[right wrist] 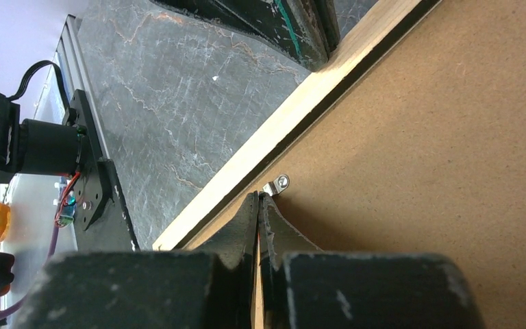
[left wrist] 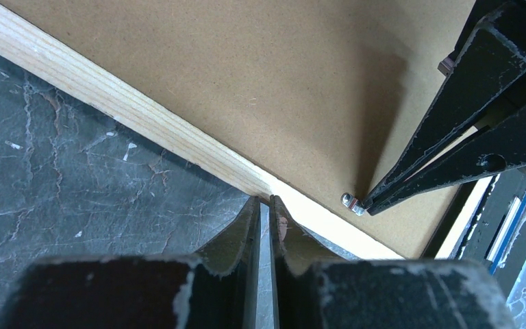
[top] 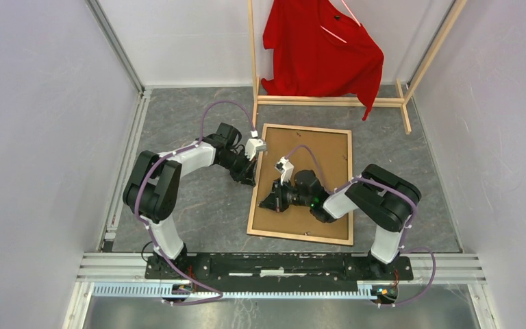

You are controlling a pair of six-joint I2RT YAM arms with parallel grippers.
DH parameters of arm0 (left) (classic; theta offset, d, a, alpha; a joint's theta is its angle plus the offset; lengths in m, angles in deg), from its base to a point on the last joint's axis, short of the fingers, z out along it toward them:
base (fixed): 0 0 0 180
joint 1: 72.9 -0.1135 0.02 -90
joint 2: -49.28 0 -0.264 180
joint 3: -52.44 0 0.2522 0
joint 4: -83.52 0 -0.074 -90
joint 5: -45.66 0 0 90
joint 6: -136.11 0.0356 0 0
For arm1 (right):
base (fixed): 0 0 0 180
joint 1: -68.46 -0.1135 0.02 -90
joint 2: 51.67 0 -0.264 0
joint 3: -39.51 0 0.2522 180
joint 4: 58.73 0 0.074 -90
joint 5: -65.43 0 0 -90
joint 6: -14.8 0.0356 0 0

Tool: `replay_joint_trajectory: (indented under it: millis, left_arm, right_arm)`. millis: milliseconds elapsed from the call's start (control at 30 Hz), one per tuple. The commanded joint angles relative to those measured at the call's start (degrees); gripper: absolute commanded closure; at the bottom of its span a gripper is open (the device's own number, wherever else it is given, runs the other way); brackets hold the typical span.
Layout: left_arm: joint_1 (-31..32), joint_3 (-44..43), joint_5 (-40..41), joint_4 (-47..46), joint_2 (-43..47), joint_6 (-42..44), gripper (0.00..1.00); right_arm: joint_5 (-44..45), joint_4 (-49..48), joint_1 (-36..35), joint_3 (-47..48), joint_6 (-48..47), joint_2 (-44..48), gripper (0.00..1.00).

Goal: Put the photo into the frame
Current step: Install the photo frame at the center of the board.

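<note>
— Since the frame lies face down on the grey desk, where is the photo?

— I cannot see it; only the brown backing board shows. The frame's long side runs away from the arms. The right jaws, pressed together, touch a small metal tab just inside the left rail. The left jaws, nearly together and empty, meet that rail from outside. Pale walls stand close around.

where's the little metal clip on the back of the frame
Find the picture frame lying back-up on the grey table, light wood rails around a brown backing board. Follow the rail nearest the left arm to the shut tips of the right gripper, just inside it. The clip is the small tab at those tips, shiny silver against matt brown board and pale wood.
</note>
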Motion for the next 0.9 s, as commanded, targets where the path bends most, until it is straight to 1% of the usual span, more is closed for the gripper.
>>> replay_joint_trajectory:
  millis: [0,500,600,867]
  left_arm:
    - [0.38,-0.16,-0.62,0.59,0.36,0.61,0.85]
    - [0.38,-0.02,-0.71,0.91,0.32,1.02,0.86]
    - [0.38,-0.12,-0.77,1.12,0.29,1.06,0.86]
    - [0.37,0.16,-0.56,1.27,0.63,1.2,0.87]
  right_arm:
    - [0.95,-2.47,-0.09,1.92,0.26,-1.13,0.97]
    - [1.3,-4.16,-0.02,3.03,1.01,-2.55,0.98]
    - [1.59,-4.34,-0.04,2.36,0.77,-1.59,0.98]
    - [0.97,-7.99,-0.04,-3.01,2.57,4.01,0.97]
